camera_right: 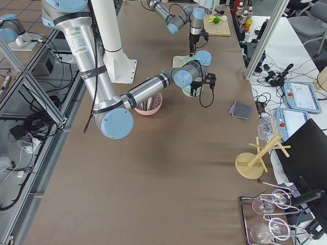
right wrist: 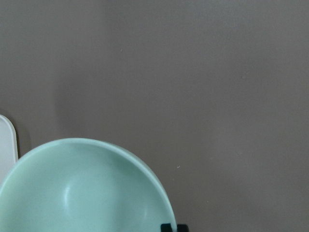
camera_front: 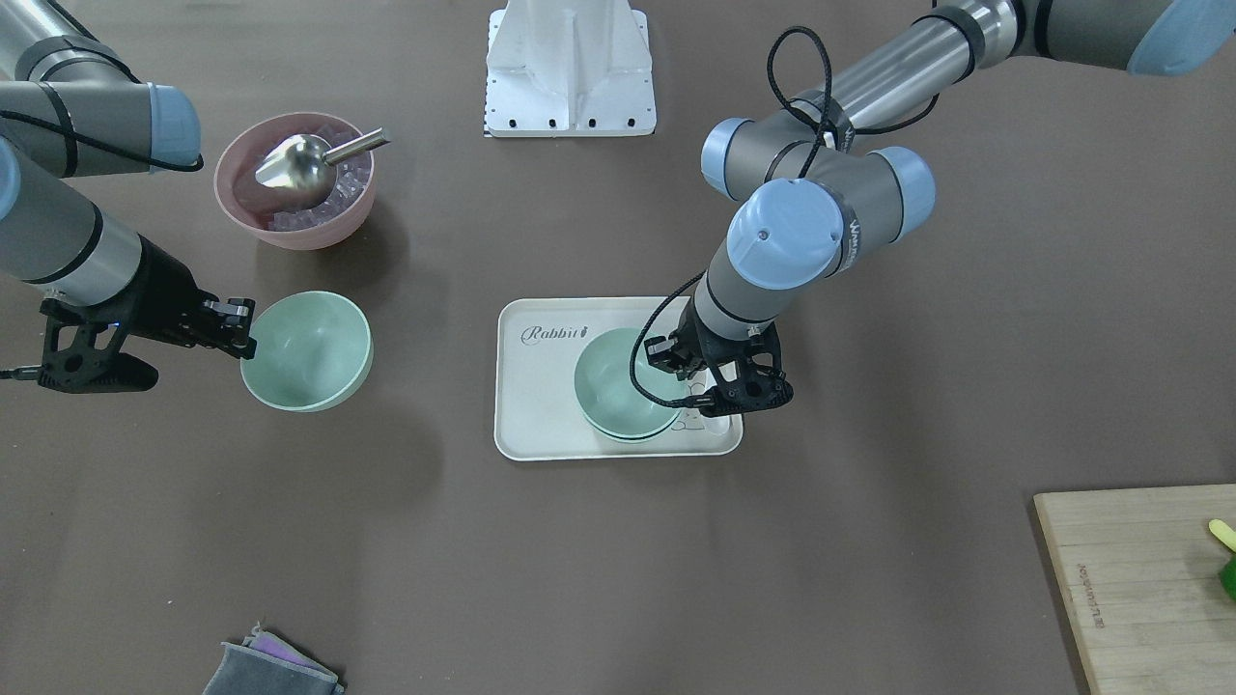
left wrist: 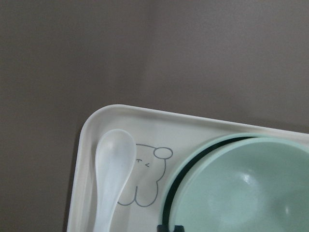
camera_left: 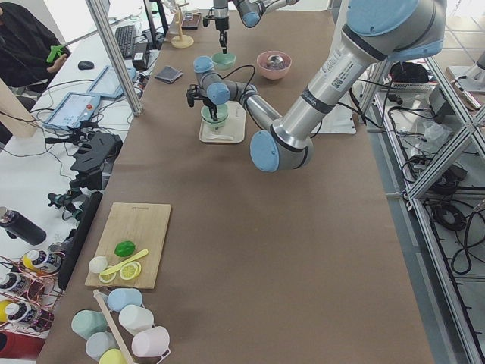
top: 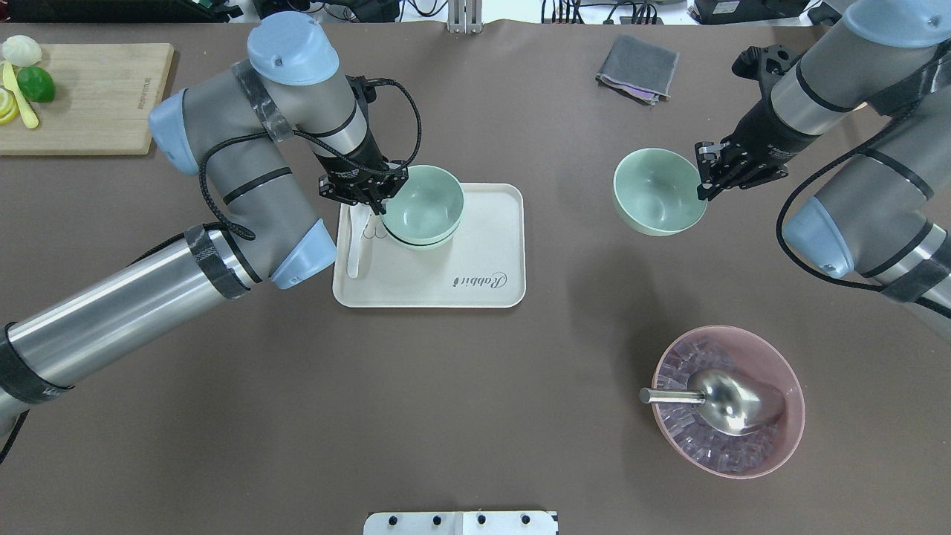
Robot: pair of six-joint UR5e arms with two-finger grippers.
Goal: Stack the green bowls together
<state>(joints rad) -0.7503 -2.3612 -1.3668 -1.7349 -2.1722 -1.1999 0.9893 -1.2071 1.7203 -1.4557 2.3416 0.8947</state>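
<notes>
Two green bowls sit nested on the white tray (top: 446,286); the upper bowl (top: 425,202) is tilted a little in the lower one (camera_front: 628,431). My left gripper (top: 374,199) is shut on the upper bowl's rim on the spoon side, as the left wrist view (left wrist: 171,228) shows. A third green bowl (top: 657,192) hangs above the table right of the tray. My right gripper (top: 706,182) is shut on its rim; the right wrist view shows this bowl (right wrist: 82,193) over bare table.
A white spoon (top: 355,253) lies on the tray beside the left gripper. A pink bowl (top: 780,446) with ice and a metal scoop (top: 732,397) stands at the near right. A grey cloth (top: 637,68) and a cutting board (top: 82,96) lie at the far side.
</notes>
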